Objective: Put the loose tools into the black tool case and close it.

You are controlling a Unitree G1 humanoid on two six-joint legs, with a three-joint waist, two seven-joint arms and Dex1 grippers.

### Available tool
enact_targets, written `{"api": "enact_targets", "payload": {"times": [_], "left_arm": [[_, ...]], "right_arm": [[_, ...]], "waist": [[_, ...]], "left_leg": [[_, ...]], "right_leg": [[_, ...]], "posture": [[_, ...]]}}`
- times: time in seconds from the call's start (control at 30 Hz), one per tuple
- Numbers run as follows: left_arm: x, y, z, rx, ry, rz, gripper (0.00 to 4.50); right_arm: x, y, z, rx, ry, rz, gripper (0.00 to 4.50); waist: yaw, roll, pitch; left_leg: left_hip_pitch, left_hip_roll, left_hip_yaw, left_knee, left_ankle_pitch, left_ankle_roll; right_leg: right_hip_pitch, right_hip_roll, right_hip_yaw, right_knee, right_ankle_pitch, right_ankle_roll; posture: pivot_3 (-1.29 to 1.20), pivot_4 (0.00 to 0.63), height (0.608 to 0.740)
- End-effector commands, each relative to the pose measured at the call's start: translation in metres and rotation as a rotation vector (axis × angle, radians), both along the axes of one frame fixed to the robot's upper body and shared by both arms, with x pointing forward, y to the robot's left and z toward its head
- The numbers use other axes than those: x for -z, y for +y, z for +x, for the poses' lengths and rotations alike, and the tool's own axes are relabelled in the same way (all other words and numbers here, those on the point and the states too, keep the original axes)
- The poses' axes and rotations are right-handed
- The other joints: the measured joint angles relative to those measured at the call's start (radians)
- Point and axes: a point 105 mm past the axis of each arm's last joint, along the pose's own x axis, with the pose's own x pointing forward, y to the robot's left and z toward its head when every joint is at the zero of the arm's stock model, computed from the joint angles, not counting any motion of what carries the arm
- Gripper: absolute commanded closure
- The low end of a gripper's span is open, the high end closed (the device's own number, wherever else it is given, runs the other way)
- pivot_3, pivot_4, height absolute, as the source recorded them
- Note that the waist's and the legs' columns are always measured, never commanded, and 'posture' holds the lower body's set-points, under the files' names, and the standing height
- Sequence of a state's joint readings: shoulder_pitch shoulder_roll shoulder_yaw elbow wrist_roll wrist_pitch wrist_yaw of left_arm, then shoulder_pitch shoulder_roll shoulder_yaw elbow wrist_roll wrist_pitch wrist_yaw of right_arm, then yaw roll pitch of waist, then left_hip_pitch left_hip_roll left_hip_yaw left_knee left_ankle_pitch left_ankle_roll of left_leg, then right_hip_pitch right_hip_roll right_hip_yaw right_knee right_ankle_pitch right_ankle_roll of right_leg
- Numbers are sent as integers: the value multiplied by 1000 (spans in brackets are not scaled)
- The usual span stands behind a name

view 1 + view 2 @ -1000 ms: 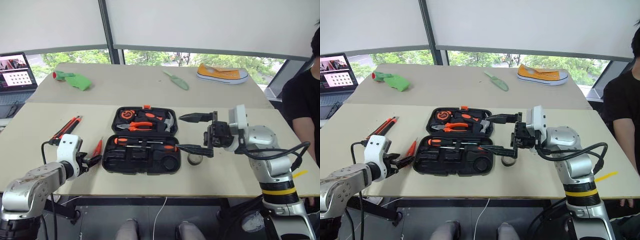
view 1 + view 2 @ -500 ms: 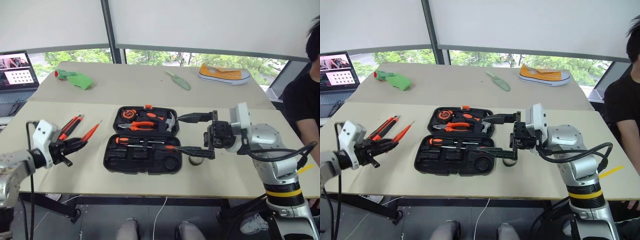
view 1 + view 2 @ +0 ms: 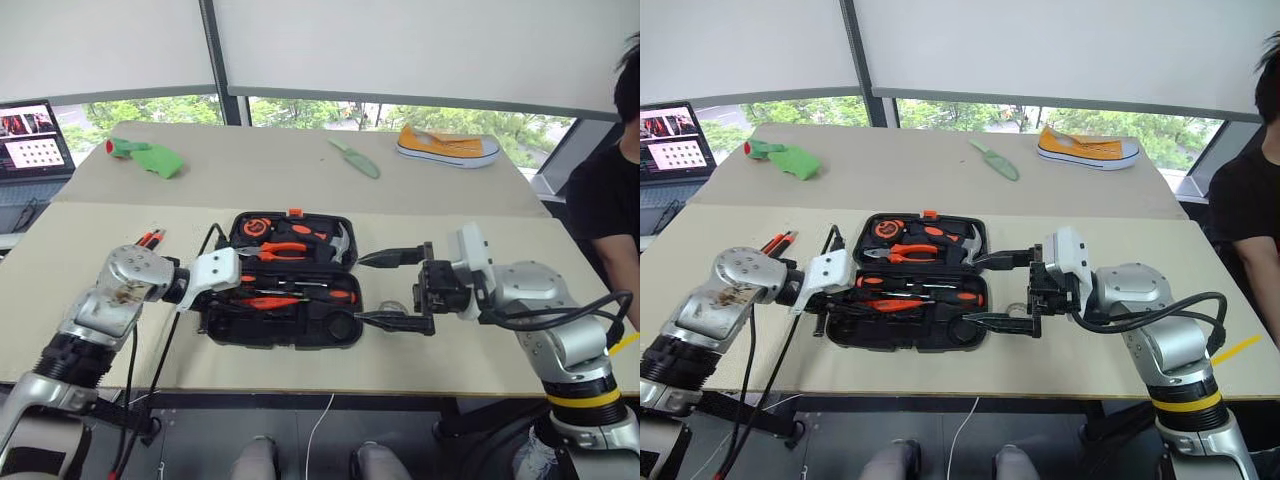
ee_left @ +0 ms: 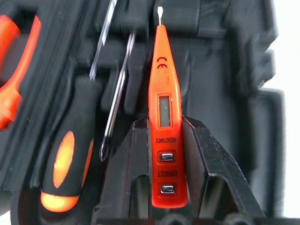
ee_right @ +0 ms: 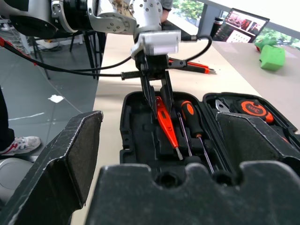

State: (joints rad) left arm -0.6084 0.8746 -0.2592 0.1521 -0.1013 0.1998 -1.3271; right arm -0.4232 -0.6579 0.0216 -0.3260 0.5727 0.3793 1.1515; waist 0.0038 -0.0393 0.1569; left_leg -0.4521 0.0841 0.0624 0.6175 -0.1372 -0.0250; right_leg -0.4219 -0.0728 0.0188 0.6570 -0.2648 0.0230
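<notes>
Left gripper (image 4: 167, 154) clamps tester pen (image 4: 164, 108), tip projecting over case (image 3: 290, 335); right gripper (image 3: 397, 289) jaws wide, empty.

On the orange tester pen (image 4: 167, 126) I could read a "CE" mark near its tip, then "INDUCTANCE" beside one button and "DIRECT" beside the other. I made out no other legible writing anywhere.
</notes>
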Motion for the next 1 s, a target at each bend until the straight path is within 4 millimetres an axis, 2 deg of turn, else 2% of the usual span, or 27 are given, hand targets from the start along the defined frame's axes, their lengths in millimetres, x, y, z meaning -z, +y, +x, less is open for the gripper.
{"api": "enact_targets", "payload": {"times": [0.03, 0.23, 0.4, 0.8, 1.0], "left_arm": [[-2, 11, 9, 4, -57, 97, 4031], [2, 12, 9, 112, -77, 182, 4031], [6, 20, 12, 133, -83, 245, 4031], [20, 3, 13, 205, -78, 206, 4031], [24, 11, 11, 172, -24, 235, 4031]], "right_arm": [[-8, -4, -5, 13, -35, 9, 0], [-2, -8, -6, 28, -17, -11, 0], [1, -9, -5, 33, -9, -26, 0], [5, -10, -1, 39, 5, -45, 0], [5, -9, 0, 36, 6, -48, 0]], "waist": [[3, 0, 0], [7, 0, 0], [3, 0, 0], [7, 1, 0], [7, 1, 0]], "left_leg": [[0, 0, 0, 1, 0, 0], [-1, 0, 0, 8, 0, 0], [-1, 0, 0, 9, 0, 0], [-1, 0, 0, 10, 0, 0], [-1, 0, 0, 10, 0, 0]], "right_leg": [[0, 0, 0, 0, 0, 0], [1, -1, 0, 2, 0, 1], [1, -1, 0, 3, 1, 1], [2, -1, 0, 4, 0, 2], [2, -1, 0, 5, 0, 2]], "posture": [[0, 150, 740], [0, 150, 740], [0, 150, 740], [0, 150, 740], [0, 150, 740]]}}
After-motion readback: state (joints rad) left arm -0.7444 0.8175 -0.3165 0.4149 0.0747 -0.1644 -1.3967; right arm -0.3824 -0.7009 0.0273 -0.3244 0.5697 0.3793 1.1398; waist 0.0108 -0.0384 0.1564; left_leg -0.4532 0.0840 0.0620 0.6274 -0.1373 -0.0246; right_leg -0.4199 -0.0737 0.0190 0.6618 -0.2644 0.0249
